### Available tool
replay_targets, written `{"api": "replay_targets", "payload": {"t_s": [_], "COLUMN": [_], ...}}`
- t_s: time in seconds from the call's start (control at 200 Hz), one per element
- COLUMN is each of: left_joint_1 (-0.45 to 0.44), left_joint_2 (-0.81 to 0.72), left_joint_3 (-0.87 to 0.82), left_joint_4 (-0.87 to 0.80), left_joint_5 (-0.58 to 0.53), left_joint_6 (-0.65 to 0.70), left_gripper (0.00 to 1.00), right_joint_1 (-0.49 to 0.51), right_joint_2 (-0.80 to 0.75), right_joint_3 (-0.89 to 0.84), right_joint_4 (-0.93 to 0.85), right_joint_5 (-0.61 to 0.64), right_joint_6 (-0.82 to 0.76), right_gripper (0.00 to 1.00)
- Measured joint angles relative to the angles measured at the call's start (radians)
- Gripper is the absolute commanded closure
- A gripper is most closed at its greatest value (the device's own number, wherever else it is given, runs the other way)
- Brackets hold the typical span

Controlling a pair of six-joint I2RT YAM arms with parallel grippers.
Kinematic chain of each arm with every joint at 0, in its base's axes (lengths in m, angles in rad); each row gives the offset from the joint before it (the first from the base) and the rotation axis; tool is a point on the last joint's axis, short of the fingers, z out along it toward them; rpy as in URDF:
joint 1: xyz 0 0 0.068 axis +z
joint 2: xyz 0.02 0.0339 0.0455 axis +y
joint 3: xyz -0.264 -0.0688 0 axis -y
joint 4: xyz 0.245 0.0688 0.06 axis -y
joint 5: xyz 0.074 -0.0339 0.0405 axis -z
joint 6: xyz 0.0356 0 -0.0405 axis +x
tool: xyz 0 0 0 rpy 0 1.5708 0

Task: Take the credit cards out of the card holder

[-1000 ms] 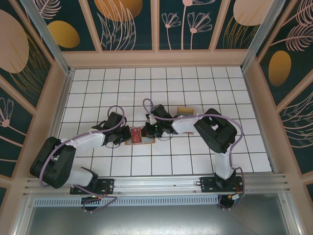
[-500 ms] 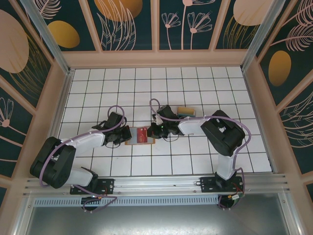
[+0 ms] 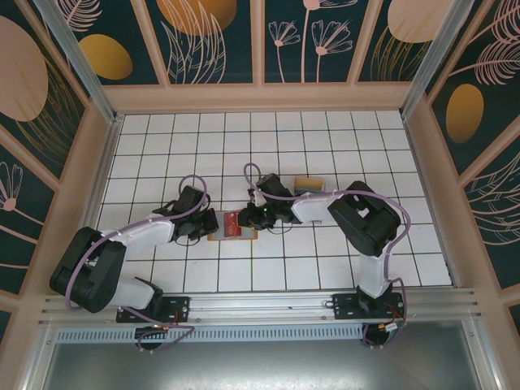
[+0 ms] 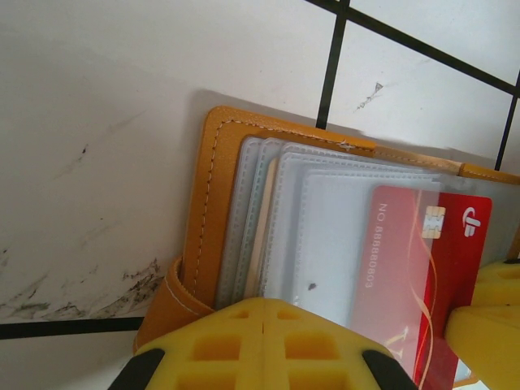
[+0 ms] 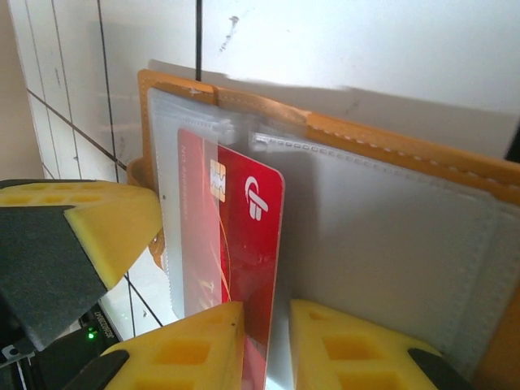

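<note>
Where the right gripper (image 5: 266, 313) meets the red card (image 5: 231, 236), its jaws stand narrowly apart with the card's near end in the gap; whether they pinch it cannot be told. The card's long axis runs toward that gripper, chip end away. The left gripper (image 4: 264, 317) sits closed at the edge of the card holder (image 4: 207, 211), which lies open on the tiled table (image 3: 325, 260) between both arms, its long axis left to right.

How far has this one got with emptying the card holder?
Done: the card holder lies open, the shut left gripper at its edge. In hand: the red card sticks partly out of its clear sleeve, right gripper at its free edge, grip unclear. To do: pull it fully free; whether more cards remain is unclear.
</note>
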Motion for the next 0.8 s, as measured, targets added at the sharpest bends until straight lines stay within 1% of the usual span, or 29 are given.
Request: {"api": "replay_targets", "payload": {"t_s": [0.035, 0.225, 0.415, 0.796], "left_joint_1": [0.0, 0.0, 0.0, 0.0], "left_joint_2": [0.0, -0.001, -0.001, -0.001], "left_joint_3": [0.0, 0.0, 0.0, 0.0], "left_joint_4": [0.0, 0.0, 0.0, 0.0], "left_joint_5": [0.0, 0.0, 0.0, 0.003], "left_joint_6": [0.0, 0.0, 0.0, 0.0], "left_gripper": [1.0, 1.0, 1.0, 1.0], "right_joint_1": [0.0, 0.001, -0.005, -0.061], "right_joint_2": [0.002, 0.008, 0.002, -0.099], "right_joint_3": [0.002, 0.003, -0.022, -0.134], "right_joint_4": [0.002, 0.01, 0.037, 0.03], "right_joint_5": [-0.002, -0.006, -0.007, -0.007], "right_joint_6": [-0.001, 0.011, 0.011, -0.015], "right_gripper": [0.85, 1.0, 1.0, 1.0]}}
